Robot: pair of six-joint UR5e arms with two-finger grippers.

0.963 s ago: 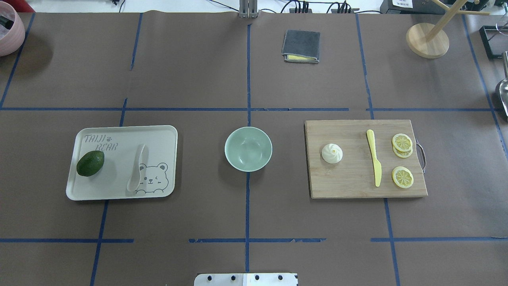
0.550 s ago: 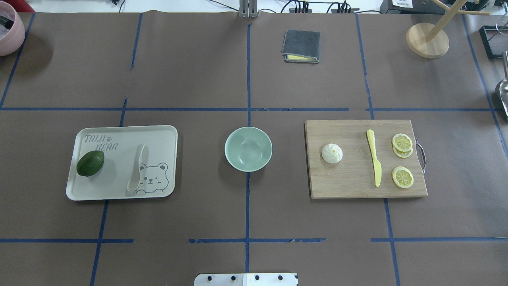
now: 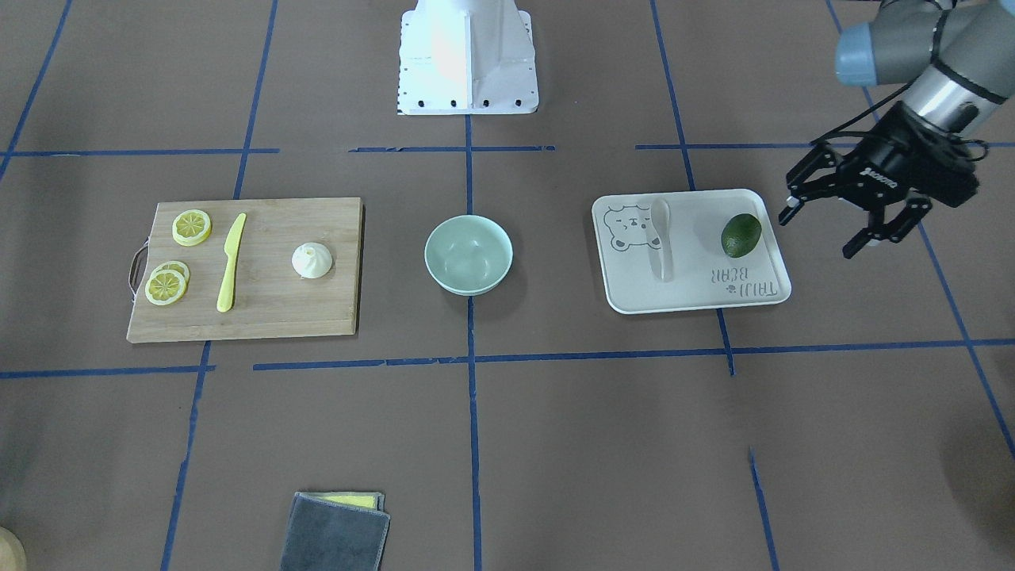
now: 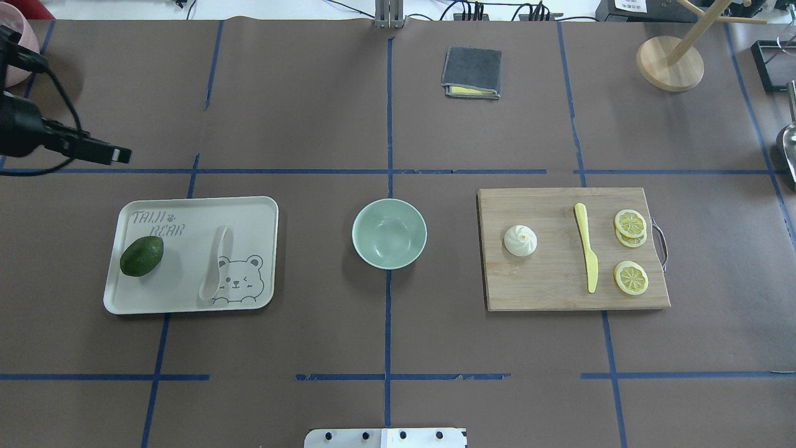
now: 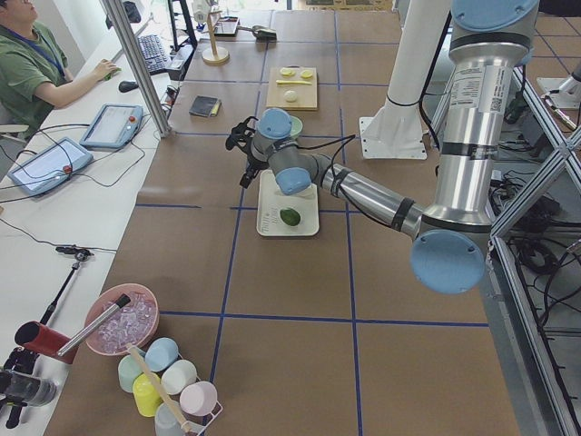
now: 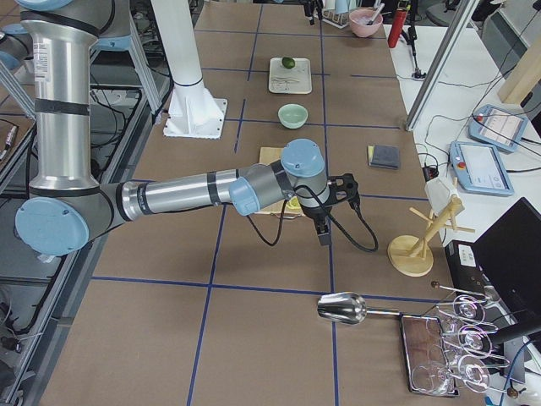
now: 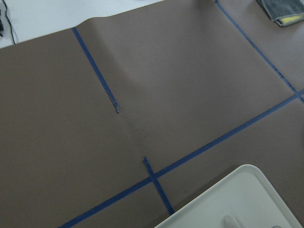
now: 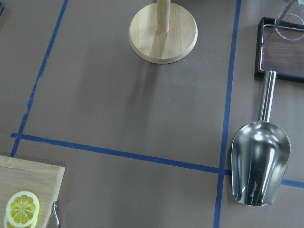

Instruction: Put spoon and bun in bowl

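Note:
The off-white spoon [image 4: 214, 262] lies on a cream tray [image 4: 249, 218] left of the bowl, next to a dark green avocado [image 4: 142, 256]. The empty mint-green bowl [image 4: 389, 233] stands at the table's middle. The white pleated bun [image 4: 520, 240] sits on a wooden cutting board [image 4: 547, 286] to the right. My left gripper [image 3: 821, 234] is open and empty, above the table beyond the tray's outer side, near the avocado [image 3: 741, 235]. My right gripper [image 6: 325, 216] shows only in the exterior right view, past the board's outer end; it is open.
On the board lie a yellow plastic knife [image 4: 586, 249] and lemon slices [image 4: 630, 223]. A folded grey cloth [image 4: 472, 73] lies at the far middle. A wooden stand [image 4: 670, 63] and a metal scoop [image 8: 260, 161] are at the far right.
My left arm and gripper have come into the overhead view at the upper left, beyond the tray. The spoon, bun and bowl have not moved.

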